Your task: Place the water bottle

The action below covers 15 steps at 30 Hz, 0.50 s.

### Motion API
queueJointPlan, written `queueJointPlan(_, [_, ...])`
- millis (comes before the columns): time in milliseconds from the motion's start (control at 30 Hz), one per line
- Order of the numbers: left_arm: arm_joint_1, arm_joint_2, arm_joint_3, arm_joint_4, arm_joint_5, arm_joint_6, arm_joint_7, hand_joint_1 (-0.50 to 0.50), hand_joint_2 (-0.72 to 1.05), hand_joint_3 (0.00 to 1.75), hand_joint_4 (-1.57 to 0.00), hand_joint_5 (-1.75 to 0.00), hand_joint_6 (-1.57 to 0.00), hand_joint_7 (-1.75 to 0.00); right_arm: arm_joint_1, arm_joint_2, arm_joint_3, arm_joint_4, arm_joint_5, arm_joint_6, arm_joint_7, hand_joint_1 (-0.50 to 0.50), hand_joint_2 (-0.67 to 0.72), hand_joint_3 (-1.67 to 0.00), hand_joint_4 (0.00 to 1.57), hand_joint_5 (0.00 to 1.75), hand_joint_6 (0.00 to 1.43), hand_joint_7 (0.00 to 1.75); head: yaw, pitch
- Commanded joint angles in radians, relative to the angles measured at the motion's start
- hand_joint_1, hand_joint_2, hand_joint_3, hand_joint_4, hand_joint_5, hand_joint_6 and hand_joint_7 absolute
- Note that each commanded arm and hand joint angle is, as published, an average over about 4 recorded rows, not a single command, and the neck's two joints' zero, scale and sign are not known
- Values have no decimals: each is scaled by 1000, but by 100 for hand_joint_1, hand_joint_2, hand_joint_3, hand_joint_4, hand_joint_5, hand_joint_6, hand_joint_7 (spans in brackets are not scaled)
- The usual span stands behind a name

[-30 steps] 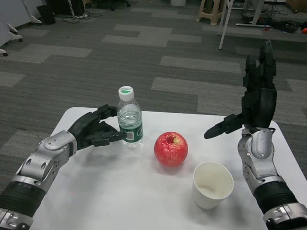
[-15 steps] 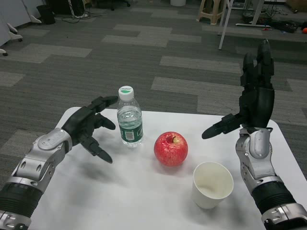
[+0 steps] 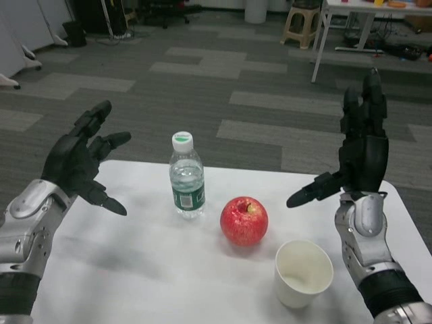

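My water bottle point(image 3: 186, 177) stands straight up on the white table point(image 3: 135, 270), toward the far edge and a bit left of the middle. It is clear, with a white cap on top and a green label around its lower part. Nothing is touching it. My left hand point(image 3: 77, 158) is up in the air over the left edge of the table, well apart from the bottle. Its fingers are spread wide and it holds nothing (the thumb points down toward the table top). My silver left arm point(image 3: 27, 229) runs down to the near left corner. Just to the right of the bottle, and a little nearer to me, sits a red apple point(image 3: 244, 220) with a small yellow patch near its stem. The apple and the bottle are close, but I can see a bit of table between them. Nearer still, toward the near edge on the right, stands a white paper cup point(image 3: 303, 273) with its open mouth up. It is just beside the apple, not touching it. My right hand point(image 3: 358, 152) is held up high over the right edge of the table, with its fingers pointing straight up and its thumb sticking out to the left, toward the apple. It is wide too, and it holds nothing. My silver right arm point(image 3: 368, 250) goes down beside the cup. Past the far edge of the table I see a grey carpet floor point(image 3: 270, 101) with lighter stripes.
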Motion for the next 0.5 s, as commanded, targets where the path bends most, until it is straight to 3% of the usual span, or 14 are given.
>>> queueJointPlan(33, [-3,0,30,-18,-21,-4,0,-48,-19,9,0,-56,0,-2,1,-13,-2,-24,7,5,-2,-46,72,0,0,0,0,0,-3,34])
queueJointPlan(500, [-25,-22,44,-11,-35,-28,9,-48,-19,4,0,-62,0,0,-4,-22,-2,-28,10,33,6,-46,72,0,0,0,0,0,7,75])
